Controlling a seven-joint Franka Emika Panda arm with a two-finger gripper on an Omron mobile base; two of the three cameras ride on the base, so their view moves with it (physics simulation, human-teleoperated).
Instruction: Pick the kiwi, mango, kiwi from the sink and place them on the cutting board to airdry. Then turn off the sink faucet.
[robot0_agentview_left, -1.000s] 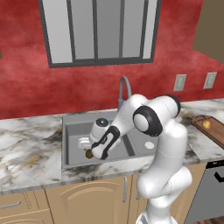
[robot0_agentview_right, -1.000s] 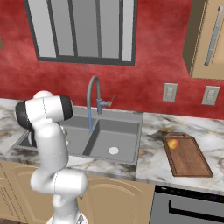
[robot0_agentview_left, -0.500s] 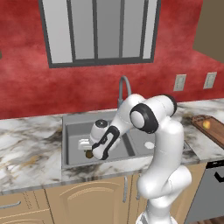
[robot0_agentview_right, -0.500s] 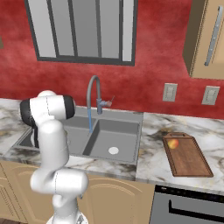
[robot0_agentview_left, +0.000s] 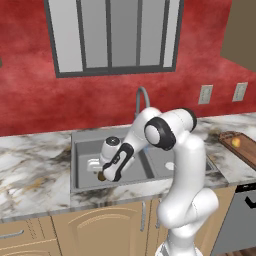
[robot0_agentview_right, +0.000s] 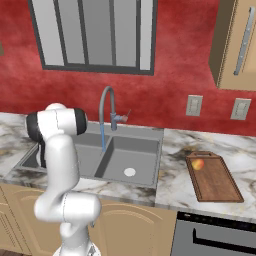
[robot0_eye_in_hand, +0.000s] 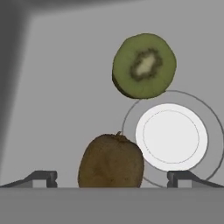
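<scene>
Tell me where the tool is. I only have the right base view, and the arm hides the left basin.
Observer: The tool is low in the left basin of the sink, with its jaws open on either side of the brown kiwi and not gripping it.
Operator: And the second kiwi?
Observer: In the hand view the green kiwi lies past the brown one, at the far edge of the white drain. The two fruits are apart.
Operator: Is the brown one on the drain?
Observer: It sits beside the drain, overlapping its outer ring in the hand view. I can't tell whether they touch.
</scene>
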